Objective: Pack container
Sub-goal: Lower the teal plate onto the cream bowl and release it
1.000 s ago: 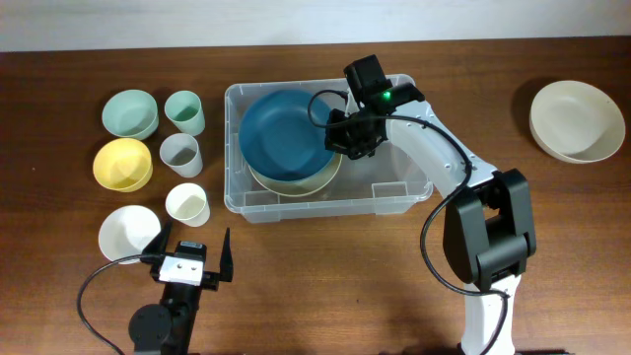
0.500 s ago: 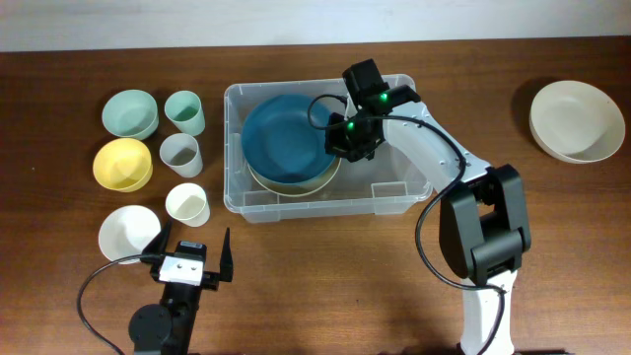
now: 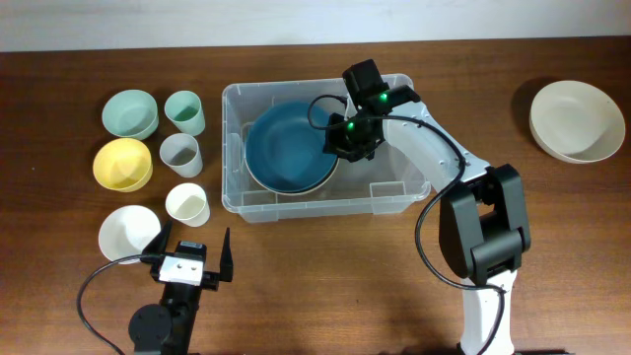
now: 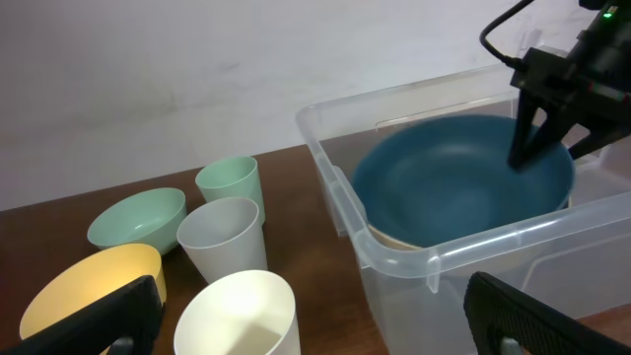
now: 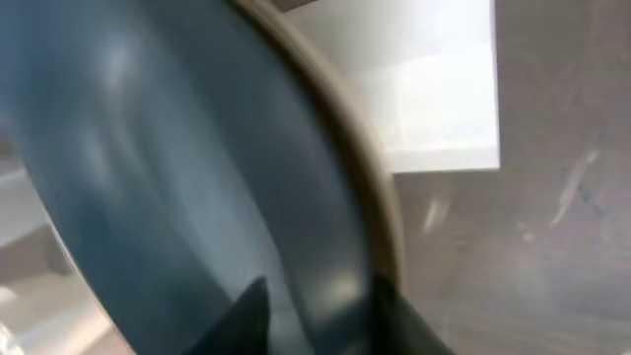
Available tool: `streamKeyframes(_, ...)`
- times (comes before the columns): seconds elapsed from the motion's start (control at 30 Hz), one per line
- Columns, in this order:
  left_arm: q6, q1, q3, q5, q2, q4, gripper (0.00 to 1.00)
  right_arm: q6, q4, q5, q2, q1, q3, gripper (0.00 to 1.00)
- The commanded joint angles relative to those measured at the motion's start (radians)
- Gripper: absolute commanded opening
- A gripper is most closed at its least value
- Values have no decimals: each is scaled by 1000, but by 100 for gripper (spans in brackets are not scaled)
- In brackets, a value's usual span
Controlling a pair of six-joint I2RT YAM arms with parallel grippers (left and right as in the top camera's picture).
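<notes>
The clear container (image 3: 325, 210) stands mid-table. Inside it a blue bowl (image 3: 286, 148) lies nested in a cream bowl (image 3: 296, 190). My right gripper (image 3: 347, 140) is inside the container at the blue bowl's right rim. In the right wrist view its open fingers (image 5: 325, 316) straddle the rims of the blue bowl (image 5: 148, 168) and the cream bowl (image 5: 367, 168); the container's white label (image 5: 434, 89) shows beyond. My left gripper (image 3: 194, 258) is open and empty near the front edge, in front of a white cup (image 4: 242, 316).
Left of the container stand a mint bowl (image 3: 130, 112), a yellow bowl (image 3: 122, 163), a white bowl (image 3: 128, 234), a mint cup (image 3: 184, 111), a grey cup (image 3: 180, 154) and a white cup (image 3: 186, 204). A large cream bowl (image 3: 577, 120) sits far right.
The blue bowl, tilted up against the container's back a second ago, has dropped flat into the cream bowl. The right gripper has stayed at its rim. The left arm has not moved.
</notes>
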Motion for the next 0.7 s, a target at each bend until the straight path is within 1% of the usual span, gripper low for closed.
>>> streamKeyframes(0.0,10,6,-3,-4,-7,-5,99,1,3,-18,3,5,7,39)
streamKeyframes(0.17,10,6,-3,-4,-7,-5,99,0,3,-19,3,5,7,53)
streamKeyframes(0.27,10,6,-3,-4,-7,-5,100,0,1,-19,3,5,7,54)
streamKeyframes(0.33,10,7,-3,-4,-7,-5,99,0,-3,-19,3,5,7,45)
streamKeyframes(0.37,10,6,-3,-4,-7,-5,100,0,-3,-19,3,5,7,38)
streamKeyframes(0.43,10,7,-3,-4,-7,-5,99,0,-4,-19,3,5,7,28)
streamKeyframes(0.5,10,7,-3,-4,-7,-5,100,0,-4,-19,3,5,7,21)
streamKeyframes(0.57,10,6,-3,-4,-7,-5,100,0,-4,-19,3,5,7,16)
streamKeyframes(0.67,10,7,-3,-4,-7,-5,99,1,-4,-19,3,4,7,15)
